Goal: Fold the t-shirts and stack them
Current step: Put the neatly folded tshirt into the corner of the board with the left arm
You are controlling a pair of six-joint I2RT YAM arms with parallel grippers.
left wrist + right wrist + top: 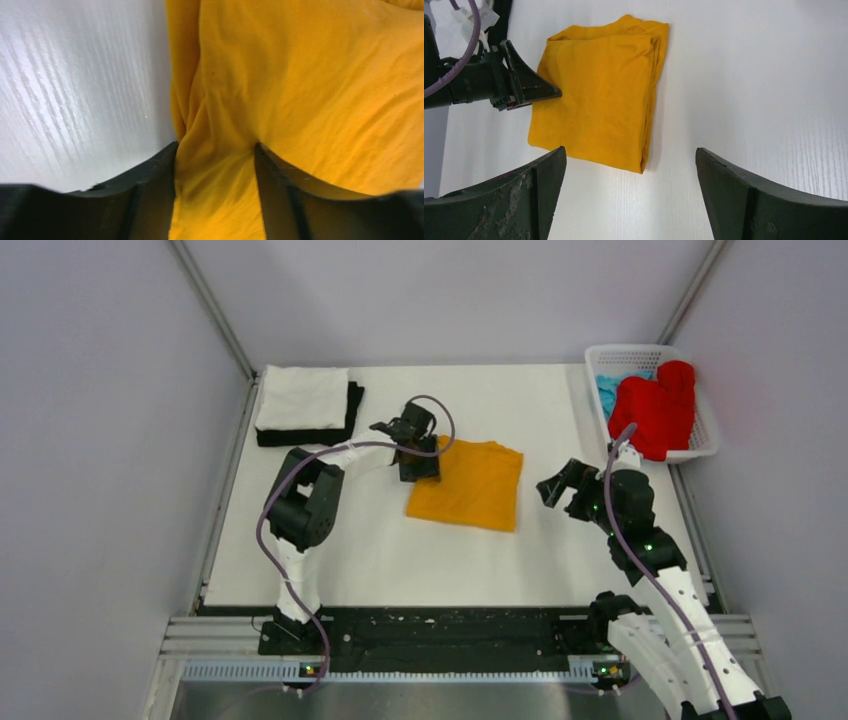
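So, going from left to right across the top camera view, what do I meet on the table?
white shirt stacked on black shirt → left gripper → mustard shirt → right gripper → light blue shirt → red shirt, both in the basket.

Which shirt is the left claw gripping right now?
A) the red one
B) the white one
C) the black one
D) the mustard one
D: in the left wrist view, cloth of the mustard shirt is bunched between the two fingers of the left claw, and the top view puts that claw at the shirt's left edge.
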